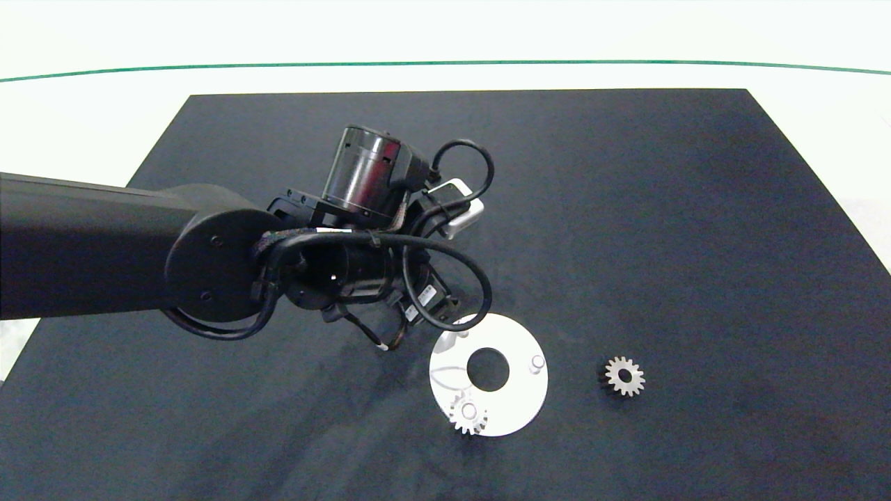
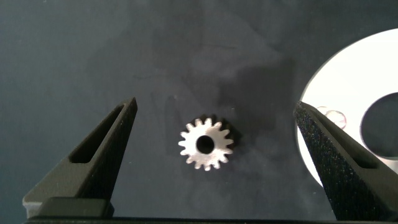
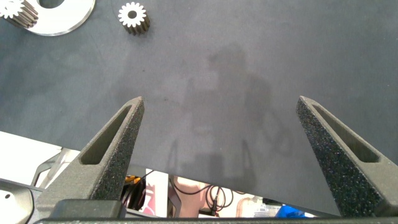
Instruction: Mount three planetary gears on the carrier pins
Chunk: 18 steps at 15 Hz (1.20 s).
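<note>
Three silvery gears are in sight, and the white carrier disc (image 1: 518, 396) is the thing to measure them from. One gear (image 1: 468, 415) already sits on the disc, over the pin at the disc's near edge, its teeth reaching past the rim. A second gear (image 1: 624, 376) lies flat on the black mat (image 1: 696, 243) to the right of the disc, clearly apart from it. The third gear (image 2: 206, 144) shows only from the left wrist camera: it lies flat on the mat just beside the disc's rim (image 2: 348, 87), centre hole facing up.

On the disc itself a bare pin (image 1: 537, 363) stands to the right of the big centre hole. The third pin, on the far left part of the disc, is mostly hidden under the arm's cables, so I cannot make it out clearly.

Over the disc's far left edge hangs the left gripper (image 2: 214, 149), its arm coming in from the left. Its two fingers are spread wide, one on each side of the loose gear and touching neither it nor each other; the finger (image 2: 336, 162) nearer the disc overlaps the disc's rim in that view.

Well away from the disc, the right gripper (image 3: 221, 155) hangs above bare mat near the mat's edge, fingers spread wide and holding nothing. From there the disc (image 3: 59, 18) and the gear beside it (image 3: 133, 17) appear far off.
</note>
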{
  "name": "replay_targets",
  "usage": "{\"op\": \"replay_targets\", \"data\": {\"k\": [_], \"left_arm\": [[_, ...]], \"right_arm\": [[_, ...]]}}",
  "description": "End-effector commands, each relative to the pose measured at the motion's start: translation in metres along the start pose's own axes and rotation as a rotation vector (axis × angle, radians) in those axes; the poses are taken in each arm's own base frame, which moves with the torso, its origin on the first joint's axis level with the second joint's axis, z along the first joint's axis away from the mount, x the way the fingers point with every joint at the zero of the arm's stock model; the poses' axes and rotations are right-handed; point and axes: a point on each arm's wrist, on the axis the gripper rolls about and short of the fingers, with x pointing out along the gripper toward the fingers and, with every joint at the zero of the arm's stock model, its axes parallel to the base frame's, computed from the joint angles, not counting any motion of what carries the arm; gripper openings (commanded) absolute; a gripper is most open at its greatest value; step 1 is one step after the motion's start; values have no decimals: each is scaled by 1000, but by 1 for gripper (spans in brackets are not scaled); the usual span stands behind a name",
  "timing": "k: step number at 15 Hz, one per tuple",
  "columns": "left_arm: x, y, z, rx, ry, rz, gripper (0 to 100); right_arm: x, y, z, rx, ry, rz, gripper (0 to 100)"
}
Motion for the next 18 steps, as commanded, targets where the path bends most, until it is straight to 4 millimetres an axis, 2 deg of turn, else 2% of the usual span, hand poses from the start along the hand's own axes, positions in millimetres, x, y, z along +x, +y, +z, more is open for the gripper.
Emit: {"op": "replay_targets", "data": {"k": [1, 5, 7, 13, 18], "left_arm": [[4, 0, -4, 2, 20, 0, 100], [10, 9, -18, -20, 48, -17, 100], [8, 10, -18, -26, 39, -25, 100], [2, 6, -29, -23, 61, -48, 100], [6, 3, -29, -23, 54, -57, 100]], "right_arm": [[-1, 0, -1, -1, -1, 0, 100], [-1, 0, -1, -1, -2, 2, 100], [0, 0, -1, -1, 0, 2, 100], [0, 0, -1, -1, 2, -1, 100], [0, 0, -1, -1, 2, -1, 100]]}}
